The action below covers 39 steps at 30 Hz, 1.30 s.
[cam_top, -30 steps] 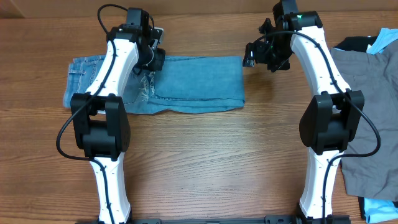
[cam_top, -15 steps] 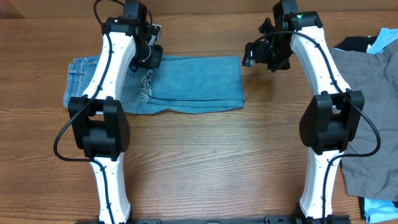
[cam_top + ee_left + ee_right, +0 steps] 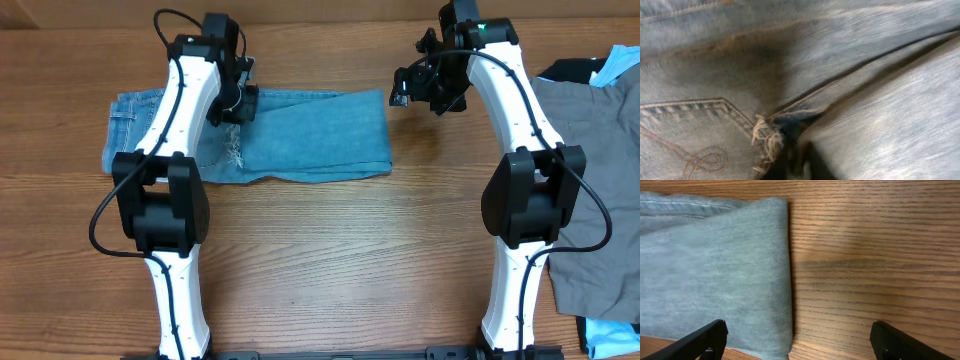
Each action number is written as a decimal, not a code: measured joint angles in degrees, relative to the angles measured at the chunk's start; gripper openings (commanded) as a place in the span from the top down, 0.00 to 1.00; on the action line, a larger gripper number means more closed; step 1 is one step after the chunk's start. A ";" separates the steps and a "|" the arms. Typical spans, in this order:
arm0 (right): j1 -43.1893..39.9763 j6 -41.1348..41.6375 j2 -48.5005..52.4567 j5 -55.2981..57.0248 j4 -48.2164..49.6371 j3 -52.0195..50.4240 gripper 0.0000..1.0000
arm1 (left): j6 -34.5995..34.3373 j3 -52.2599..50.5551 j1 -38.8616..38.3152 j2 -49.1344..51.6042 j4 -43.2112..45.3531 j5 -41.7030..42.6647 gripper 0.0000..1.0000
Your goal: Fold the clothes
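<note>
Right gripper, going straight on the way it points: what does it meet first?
Probably the folded end of the jeans. The open right gripper points down astride that edge, half over denim and half over bare table. Its height above them is unclear.

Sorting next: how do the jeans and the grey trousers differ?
The jeans are light-blue denim, folded into a flat strip; the grey trousers lie spread loose. The jeans lie alone; the grey trousers sit at the right edge beside a black garment. Both rest on the table.
</note>
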 measured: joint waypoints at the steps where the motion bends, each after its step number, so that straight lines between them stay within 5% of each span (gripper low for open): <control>1: 0.00 0.04 0.00 -0.02 0.00 0.00 0.04 | -0.13 -0.26 0.11 0.35 0.04 -0.68 0.44; 6: 0.00 0.02 0.00 0.00 0.02 0.00 0.04 | -3.37 -0.76 2.45 0.87 0.02 -3.04 0.32; 13: 0.00 0.02 0.00 0.00 0.04 0.00 0.04 | -5.01 -0.76 7.08 0.87 -0.72 4.28 0.20; 22: 0.00 0.02 0.00 0.00 0.07 0.00 0.04 | -4.76 -0.76 6.95 0.87 0.76 16.46 0.21; 39: 0.00 0.00 0.00 0.00 0.94 0.00 0.04 | -4.61 -6.62 5.92 2.21 8.33 18.58 0.27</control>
